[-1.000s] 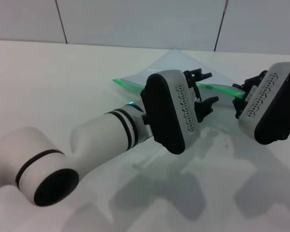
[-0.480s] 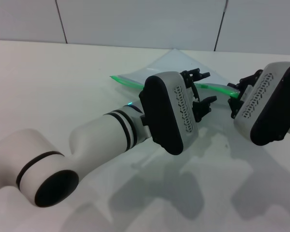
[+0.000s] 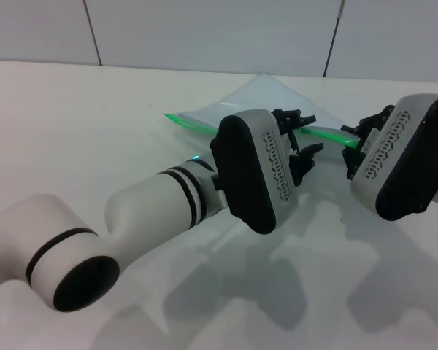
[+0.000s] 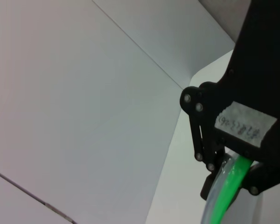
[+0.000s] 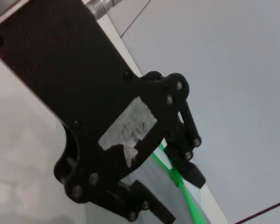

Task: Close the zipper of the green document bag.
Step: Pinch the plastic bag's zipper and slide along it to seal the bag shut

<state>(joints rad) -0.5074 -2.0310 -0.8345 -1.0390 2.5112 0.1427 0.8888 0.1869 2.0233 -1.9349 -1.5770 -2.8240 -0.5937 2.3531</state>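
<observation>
White desk carries the green document bag, lying flat at the far side, partly raised along its near edge. The zipper runs along that near edge. Left hand closing on the zipper at mid-length. Right hand grasps the zipper nearer its right end.

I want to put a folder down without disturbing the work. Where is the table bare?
The table is bare across its left part, from the wall to the left arm. It is crowded at the green document bag, where the left hand and right hand sit at the zipper.
</observation>
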